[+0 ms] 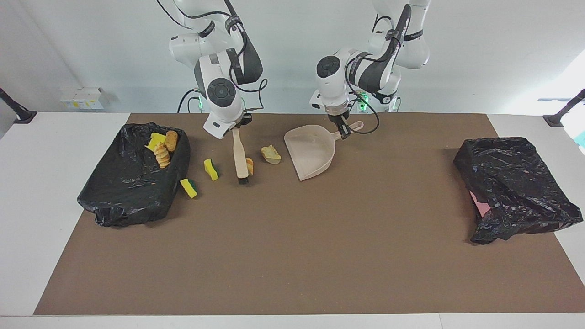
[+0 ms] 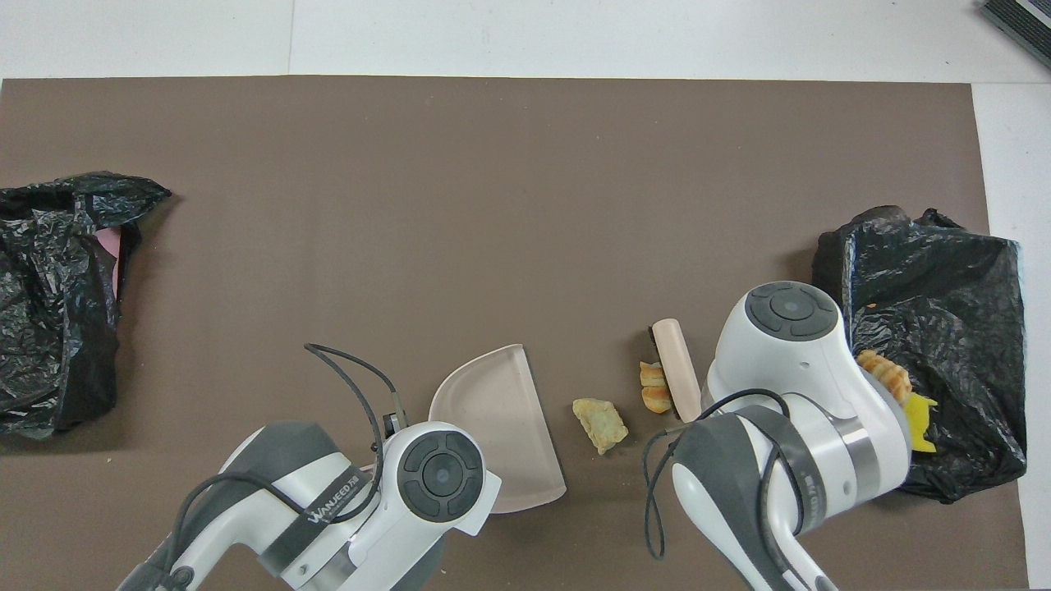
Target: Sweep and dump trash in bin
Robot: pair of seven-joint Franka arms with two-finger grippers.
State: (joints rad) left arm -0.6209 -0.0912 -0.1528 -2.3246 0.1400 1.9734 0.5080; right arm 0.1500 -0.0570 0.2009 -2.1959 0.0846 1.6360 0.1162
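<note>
Over mat, right end effector gripping brush

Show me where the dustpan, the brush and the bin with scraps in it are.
dustpan (image 1: 311, 153): facing view, on the bare floor of its scoop.
brush (image 1: 239, 157): facing view, on the middle of its pale handle.
bin (image 1: 130, 192): facing view, on the black liner inside its wall.
</note>
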